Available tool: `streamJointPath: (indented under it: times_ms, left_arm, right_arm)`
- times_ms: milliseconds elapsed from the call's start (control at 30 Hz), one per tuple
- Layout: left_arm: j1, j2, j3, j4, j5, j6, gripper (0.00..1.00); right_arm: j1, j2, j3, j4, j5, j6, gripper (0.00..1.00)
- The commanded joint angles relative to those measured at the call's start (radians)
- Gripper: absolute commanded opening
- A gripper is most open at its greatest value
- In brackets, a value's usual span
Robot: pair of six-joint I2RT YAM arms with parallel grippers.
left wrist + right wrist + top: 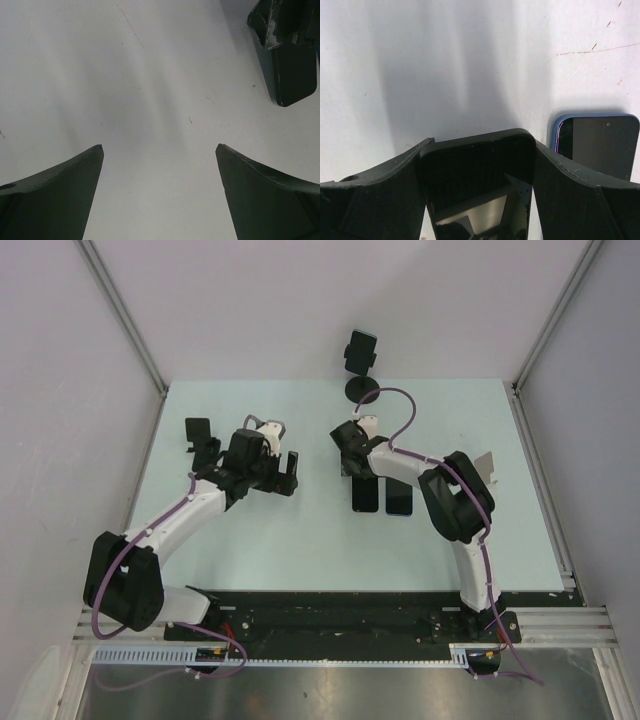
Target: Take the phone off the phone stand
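**Black phone off the phone stand, clasped by the right end effector**

The black phone [477, 185] is down on the tabletop [300, 540], well apart from the phone stand [361, 368] at the far edge. The right end effector [480, 145] grasps it, one finger pressed against each long edge at its far end. A blue phone [600, 142] lies flat just beside it, parallel, on its right. The left end effector [160, 150] hangs released, jaws spread wide over bare tabletop to the left, holding nothing.
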Motion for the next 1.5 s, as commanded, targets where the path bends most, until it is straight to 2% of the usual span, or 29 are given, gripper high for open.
streamJointPath:
  times_ms: [0, 167, 300, 667, 767, 1167, 1467]
  left_arm:
    - [-0.004, -0.005, 0.020, 0.025, 0.005, 0.003, 1.00]
    - [-0.004, -0.007, 0.020, 0.025, 0.005, 0.003, 1.00]
    - [-0.004, -0.002, 0.022, 0.025, 0.011, -0.001, 1.00]
    - [-0.004, -0.002, 0.020, 0.023, 0.019, -0.005, 1.00]
    - [-0.004, -0.002, 0.022, 0.025, 0.019, -0.004, 1.00]
    - [-0.004, 0.001, 0.023, 0.023, 0.020, -0.005, 1.00]
    - [-0.004, 0.007, 0.022, 0.023, 0.025, -0.005, 1.00]
  right_arm:
    - [0.001, 0.047, 0.001, 0.047, 0.096, 0.023, 0.47]
    - [0.002, 0.054, -0.017, 0.056, 0.091, 0.022, 0.60]
    - [0.002, 0.062, -0.037, 0.067, 0.083, 0.014, 0.64]
    - [0.007, 0.061, -0.050, 0.066, 0.071, -0.015, 0.89]
    - [0.010, 0.044, -0.051, 0.055, 0.077, -0.032, 0.92]
    - [0.091, -0.027, -0.059, 0.003, 0.106, -0.196, 0.91]
    - [0.111, -0.041, -0.091, -0.066, 0.139, -0.216, 0.91]
